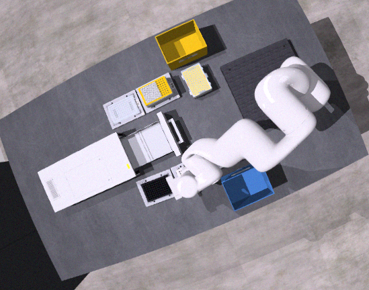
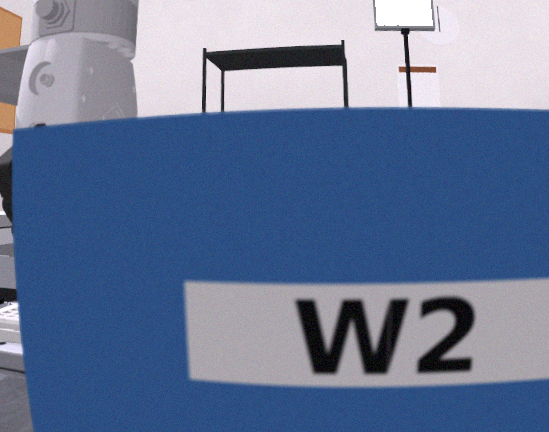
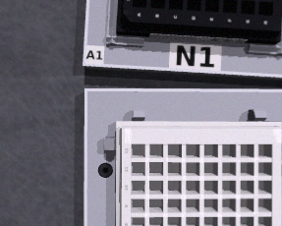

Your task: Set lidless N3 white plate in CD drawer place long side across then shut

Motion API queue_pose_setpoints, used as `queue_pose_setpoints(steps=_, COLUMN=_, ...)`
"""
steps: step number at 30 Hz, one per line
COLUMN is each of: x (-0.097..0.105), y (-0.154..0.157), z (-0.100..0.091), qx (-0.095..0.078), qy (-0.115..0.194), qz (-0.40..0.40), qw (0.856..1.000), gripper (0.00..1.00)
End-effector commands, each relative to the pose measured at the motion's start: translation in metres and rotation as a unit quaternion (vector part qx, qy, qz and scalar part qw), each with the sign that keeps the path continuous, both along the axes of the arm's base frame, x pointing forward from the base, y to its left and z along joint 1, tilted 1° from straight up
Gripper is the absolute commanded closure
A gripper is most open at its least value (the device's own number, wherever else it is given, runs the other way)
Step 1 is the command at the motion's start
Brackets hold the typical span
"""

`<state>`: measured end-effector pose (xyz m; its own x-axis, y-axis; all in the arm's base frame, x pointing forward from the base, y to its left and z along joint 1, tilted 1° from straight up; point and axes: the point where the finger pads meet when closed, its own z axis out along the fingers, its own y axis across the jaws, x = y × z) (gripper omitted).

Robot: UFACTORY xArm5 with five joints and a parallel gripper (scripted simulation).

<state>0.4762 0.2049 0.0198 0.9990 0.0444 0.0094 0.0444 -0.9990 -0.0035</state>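
The white plate [image 3: 201, 135], with square wells and no lid, sits in a pale nest [image 3: 95, 105] beside nest N1; this nest's label is out of view. The arm covers most of it in the top view. My gripper is open above this nest. Its fingertips are hidden; only a black part shows at the left edge of the exterior view, beside the blue bin. The cooler CD [image 1: 88, 171] is a white box with its drawer [image 1: 160, 141] pulled out toward the right. No plate shows in the drawer. The yellow lamp [image 1: 128, 166] is lit.
Nest N1 [image 3: 100, 29] holds a black plate [image 1: 155, 188]. A blue bin [image 1: 247, 188] [image 2: 286, 195] stands right of the wrist. Across the drawer are two nests, a yellow-and-white rack [image 1: 196, 80] and a yellow bin [image 1: 165, 52]. A dark mat [image 1: 242, 77] lies near the arm's base.
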Motion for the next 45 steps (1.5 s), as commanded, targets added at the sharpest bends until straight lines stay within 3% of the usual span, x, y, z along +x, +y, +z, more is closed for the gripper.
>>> queue_pose_setpoints(steps=1, x=0.001, y=0.001, z=-0.001, qx=0.002, qy=-0.001, qz=0.0, qw=1.0, gripper=0.0)
queue_pose_setpoints(steps=27, x=0.002, y=0.001, z=-0.016, qx=0.002, qy=-0.001, qz=0.0, qw=1.0, gripper=0.0)
queue_pose_setpoints(steps=45, x=0.002, y=0.001, z=-0.016, qx=0.002, qy=-0.001, qz=0.0, qw=1.0, gripper=0.0)
